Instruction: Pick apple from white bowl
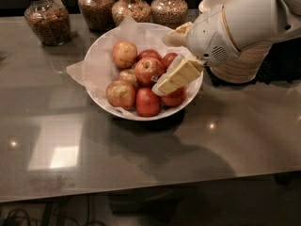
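The white bowl (94, 55), lined with crumpled white paper, stands at the back centre of the dark table and holds several apples. The apple (146, 69), red with yellow streaks around the stem and a small sticker on its side, lies on top in the middle of the pile. My gripper (163, 65) has come in from the right and hangs over the bowl's right half, open. One cream finger (178, 76) slants down just right of the apple, over a red apple (175, 98). The other finger (175, 36) is above the far rim. It holds nothing.
A paler yellow-tan apple (124, 54) and plain red apples (148, 102) lie around the target. Several glass jars (47, 20) of grains line the back edge. Stacked tan disposable bowls (244, 62) stand right of the bowl, partly behind my arm. The table's front edge (141, 192) is near.
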Robot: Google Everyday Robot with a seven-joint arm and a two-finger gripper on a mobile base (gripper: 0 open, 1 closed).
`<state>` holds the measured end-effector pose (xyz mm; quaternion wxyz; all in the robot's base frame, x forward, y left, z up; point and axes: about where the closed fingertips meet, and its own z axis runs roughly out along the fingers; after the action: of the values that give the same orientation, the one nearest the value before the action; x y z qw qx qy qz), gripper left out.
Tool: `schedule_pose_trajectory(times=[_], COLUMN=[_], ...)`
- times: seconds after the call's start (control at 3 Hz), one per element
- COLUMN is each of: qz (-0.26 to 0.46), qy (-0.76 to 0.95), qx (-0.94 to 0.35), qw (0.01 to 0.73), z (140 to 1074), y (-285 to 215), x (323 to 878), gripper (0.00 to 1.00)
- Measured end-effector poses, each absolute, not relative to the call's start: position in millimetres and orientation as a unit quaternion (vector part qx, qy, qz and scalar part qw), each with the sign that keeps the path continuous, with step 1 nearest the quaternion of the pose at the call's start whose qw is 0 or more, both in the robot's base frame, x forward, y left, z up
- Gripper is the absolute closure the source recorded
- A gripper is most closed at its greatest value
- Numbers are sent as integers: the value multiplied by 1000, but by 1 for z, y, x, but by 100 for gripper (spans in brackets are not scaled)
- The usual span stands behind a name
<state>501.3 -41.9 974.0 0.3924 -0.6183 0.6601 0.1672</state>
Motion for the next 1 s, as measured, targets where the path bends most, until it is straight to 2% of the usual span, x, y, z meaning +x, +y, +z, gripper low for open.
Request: schedule_pose_trajectory(times=[1.0], qz=[132], qy=[651], qx=[-635], qw=[395], z=[957], y=[-21], x=[512], gripper=[25])
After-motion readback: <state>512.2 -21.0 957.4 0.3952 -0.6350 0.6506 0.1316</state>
